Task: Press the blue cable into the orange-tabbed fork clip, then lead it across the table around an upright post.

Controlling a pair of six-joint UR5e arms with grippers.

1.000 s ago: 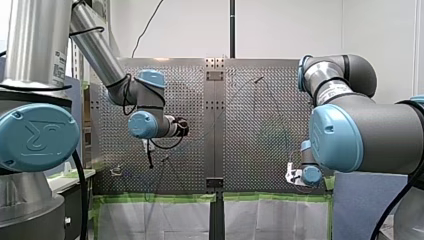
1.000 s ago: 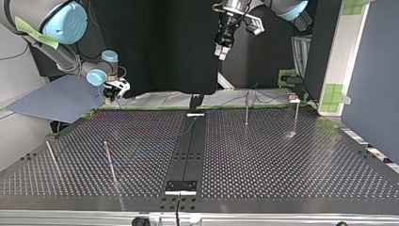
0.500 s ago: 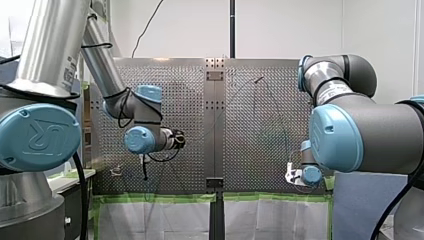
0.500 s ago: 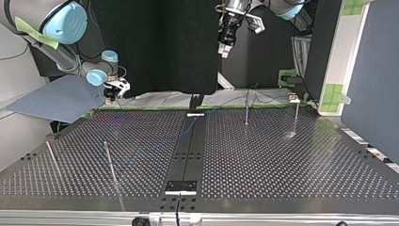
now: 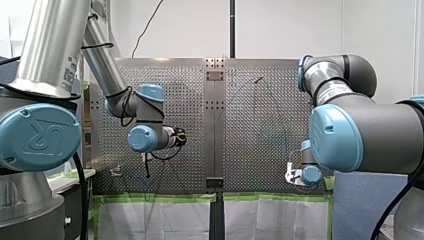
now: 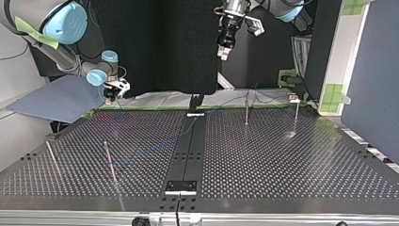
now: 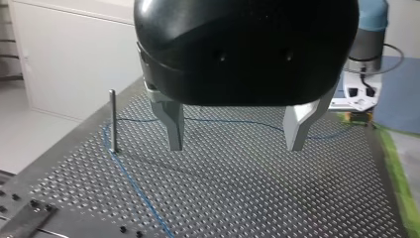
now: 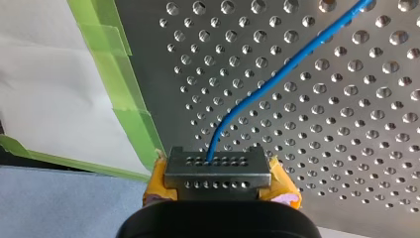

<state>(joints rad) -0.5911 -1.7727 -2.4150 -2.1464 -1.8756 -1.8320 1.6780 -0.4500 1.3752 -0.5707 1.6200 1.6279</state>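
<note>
Table [image 8: 346, 124] edge, cable [image 8: 277, 73] in right fingers [image 8: 218, 172]

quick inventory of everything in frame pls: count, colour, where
perforated table: one, grey metal, fills the lower half of the top view.
blue cable: one, blue, trailing across the table, past a post.
upright posts: four, metal, two in each half of the top view.
green tape: strips, green, along the table's edge.
small pale fixture: one, by the top view's rightmost post; too small to identify.
left end effector: one, black, metal fingers, open, empty, above the table.
right end effector: one, yellow pads, shut on the blue cable at the table's edge.
</note>
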